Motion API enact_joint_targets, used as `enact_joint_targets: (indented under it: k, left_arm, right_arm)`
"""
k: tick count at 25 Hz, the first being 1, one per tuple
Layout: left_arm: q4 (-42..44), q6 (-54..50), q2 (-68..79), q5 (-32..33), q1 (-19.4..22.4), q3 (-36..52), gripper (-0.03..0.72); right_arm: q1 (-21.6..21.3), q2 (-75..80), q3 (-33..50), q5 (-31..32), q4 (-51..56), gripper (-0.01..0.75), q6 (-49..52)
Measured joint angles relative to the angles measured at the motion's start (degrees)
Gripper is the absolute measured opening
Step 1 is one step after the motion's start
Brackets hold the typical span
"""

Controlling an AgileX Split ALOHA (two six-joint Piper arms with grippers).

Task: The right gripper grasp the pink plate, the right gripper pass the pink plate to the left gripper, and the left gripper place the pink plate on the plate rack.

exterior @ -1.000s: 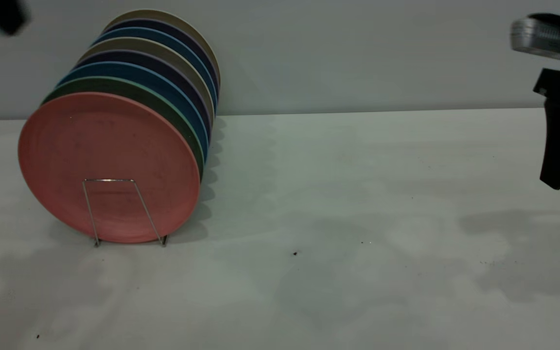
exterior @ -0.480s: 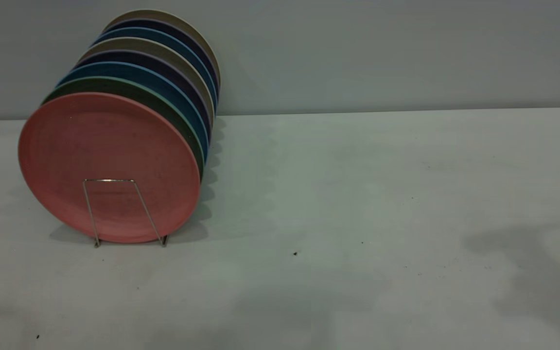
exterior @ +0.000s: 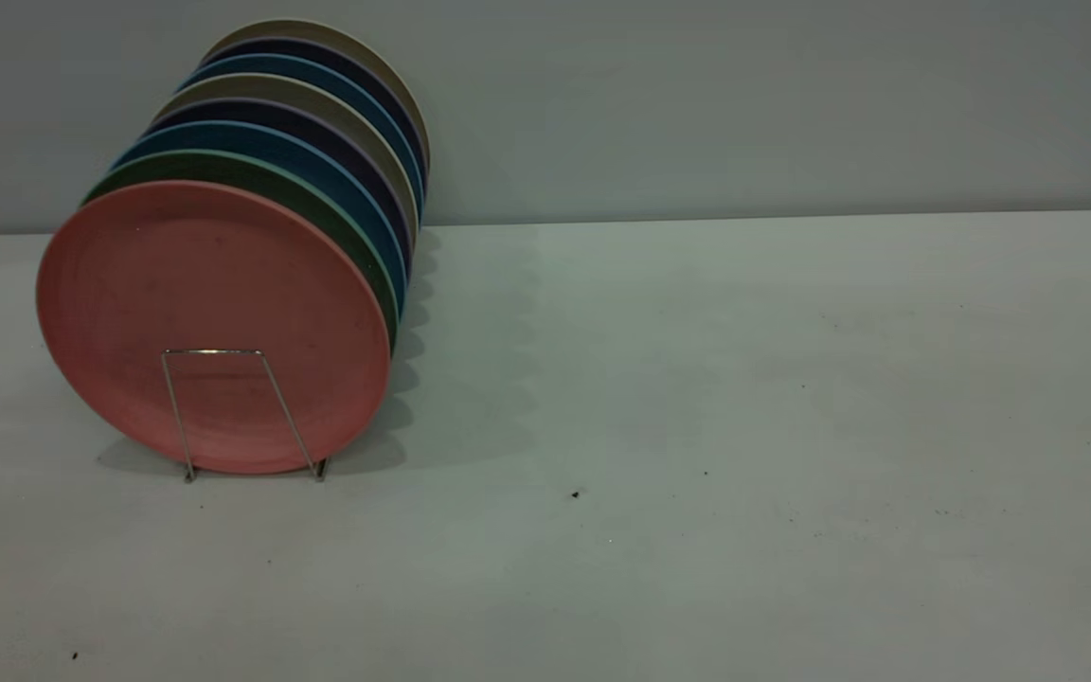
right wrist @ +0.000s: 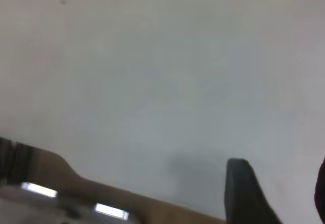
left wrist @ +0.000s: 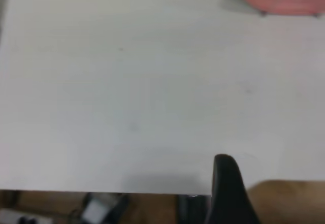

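**Both claws away from the rack, pink plate in its slot**

Left gripper (left wrist: 238, 203) shows only in its own wrist view — one black finger (left wrist: 227, 188) above the near edge of the white table (left wrist: 127, 97), well apart from the plate rack, holding nothing that can be seen; with a single finger showing, how wide it stands cannot be told. Right gripper (right wrist: 277, 198) is likewise seen only from its wrist camera: a dark finger (right wrist: 244, 191) and a sliver of the other at the picture's border, with bare table in the gap between them, so it stands parted and grips nothing.

From the exterior view neither arm appears. The pink plate (exterior: 209, 303) stands on edge, slightly tilted, at the front of the plate rack (exterior: 223, 403), whose front wire loop crosses its lower face. Directly behind it stands a green plate (exterior: 337, 213), then a row of blue, dark purple and beige plates (exterior: 356, 123) running back towards the wall (exterior: 744, 104). The rack sits at the table's left side.
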Motion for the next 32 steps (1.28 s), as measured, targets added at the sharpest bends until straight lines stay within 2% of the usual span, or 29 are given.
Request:
enact_joint_targets:
  k: [5,14,19,25,32]
  left_arm:
    - [-6.1,2.0,-7.8,0.4,0.0,3.0,0.497]
    - [-7.3,4.0,-16.2,0.4,0.0,3.7,0.497]
    - [-7.4,4.2,-23.5,0.4,0.0,7.7,0.497]
    - [-7.4,4.3,-27.8,0.3,0.0,13.2,0.497]
    - [-7.4,5.5,-28.0,0.2,0.0,13.6,0.497]
  right_arm:
    - [0.0,-14.3,5.3,0.0,0.2,0.352,-1.7]
    - [0.0,-25.6,19.2,0.0,0.5,0.352,-1.9]
    - [0.0,-30.2,25.7,0.0,0.9,0.352,-1.9]
    - [0.0,-34.7,27.7,-0.8,0.5,0.351,-1.9]
    - [0.0,-35.1,29.9,-5.6,0.2,0.351,-1.9]
